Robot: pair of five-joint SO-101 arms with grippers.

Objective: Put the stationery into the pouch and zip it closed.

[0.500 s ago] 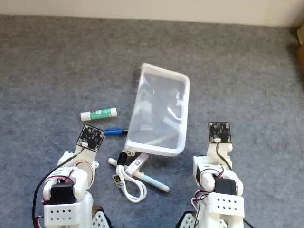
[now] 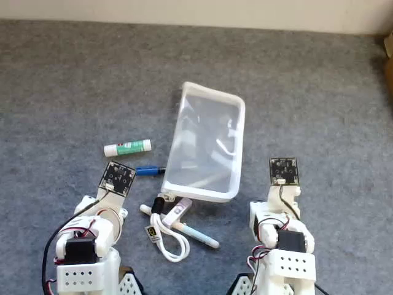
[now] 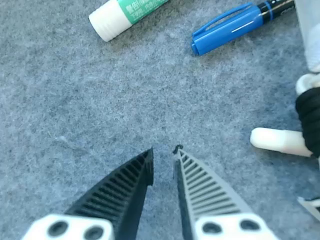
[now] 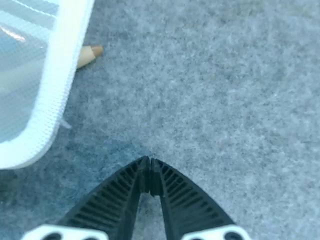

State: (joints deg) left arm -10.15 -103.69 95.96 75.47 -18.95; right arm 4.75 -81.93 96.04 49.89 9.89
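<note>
A grey, felt-like carpet point(image 2: 319, 92) covers the table, and a pale strip of wall point(image 2: 184, 12) runs along its far edge. The translucent pouch point(image 2: 206, 144) lies flat near the centre. To its left lie a green-and-white glue stick point(image 2: 127, 147) and a blue pen point(image 2: 149, 170). Nearer than the pouch are a white cable point(image 2: 158, 239) and a white pen point(image 2: 196, 234). The left gripper point(image 3: 163, 150) hovers over bare carpet, fingers slightly apart and empty. The right gripper point(image 4: 150, 161), right of the pouch's near corner, has its tips pressed together.
</note>
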